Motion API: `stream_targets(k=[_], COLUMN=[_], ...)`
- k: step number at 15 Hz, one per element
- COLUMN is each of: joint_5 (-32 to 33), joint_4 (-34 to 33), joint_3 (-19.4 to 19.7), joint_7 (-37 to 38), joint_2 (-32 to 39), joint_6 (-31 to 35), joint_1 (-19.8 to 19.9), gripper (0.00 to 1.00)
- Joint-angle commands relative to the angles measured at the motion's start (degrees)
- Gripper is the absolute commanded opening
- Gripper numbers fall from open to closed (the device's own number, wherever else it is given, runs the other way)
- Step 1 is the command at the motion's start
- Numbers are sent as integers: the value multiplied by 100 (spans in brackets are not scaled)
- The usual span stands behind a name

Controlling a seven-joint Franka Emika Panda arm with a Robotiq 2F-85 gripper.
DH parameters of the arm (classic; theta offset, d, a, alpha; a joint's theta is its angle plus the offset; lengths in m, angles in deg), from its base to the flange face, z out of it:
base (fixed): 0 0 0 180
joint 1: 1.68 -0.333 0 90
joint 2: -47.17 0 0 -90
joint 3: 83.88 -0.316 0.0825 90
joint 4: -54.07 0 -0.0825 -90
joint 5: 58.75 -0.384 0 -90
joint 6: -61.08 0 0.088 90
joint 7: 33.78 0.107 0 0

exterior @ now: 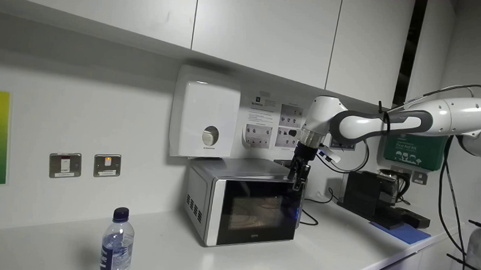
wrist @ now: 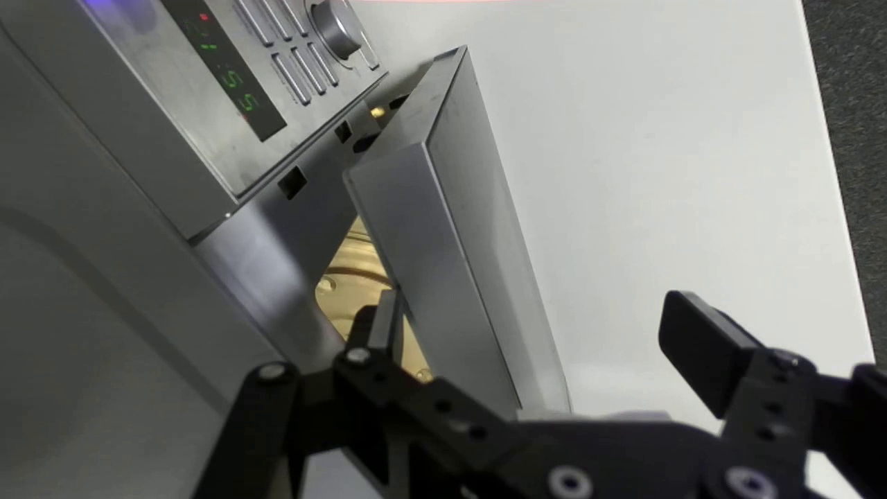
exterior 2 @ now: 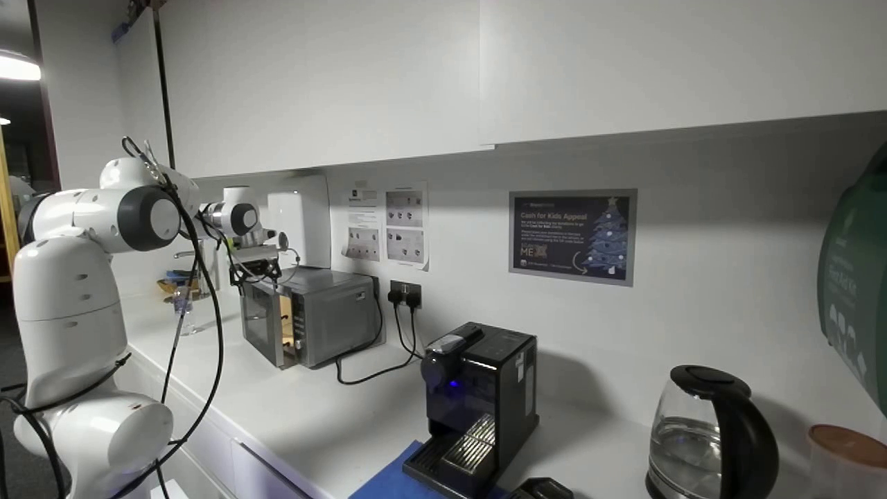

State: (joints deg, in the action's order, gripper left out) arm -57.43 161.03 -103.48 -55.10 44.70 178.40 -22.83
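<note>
The claw (wrist: 537, 312), nearest us in the wrist view, stands spread and empty, seemingly straddling the ajar microwave door (wrist: 436, 277) towards its eleven o'clock; we judge slow motion along the door's arc, without twisting, best.

My white arm (exterior 2: 68, 284) had grey joint bands (exterior 2: 147, 219) and black cables (exterior 2: 220, 339); silver screws (wrist: 569, 481) studded my black gripper (wrist: 532, 308).
</note>
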Motion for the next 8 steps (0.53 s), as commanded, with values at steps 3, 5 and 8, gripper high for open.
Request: stream_targets(k=[3, 5, 8], joint_5=[-160, -241, -349], joint_4=[-14, -16, -24], joint_3=[-58, -79, -115], joint_7=[369, 508, 663], joint_2=[63, 91, 134], joint_6=[234, 324, 519], joint_1=[-6, -17, -37], gripper=[100, 100, 100])
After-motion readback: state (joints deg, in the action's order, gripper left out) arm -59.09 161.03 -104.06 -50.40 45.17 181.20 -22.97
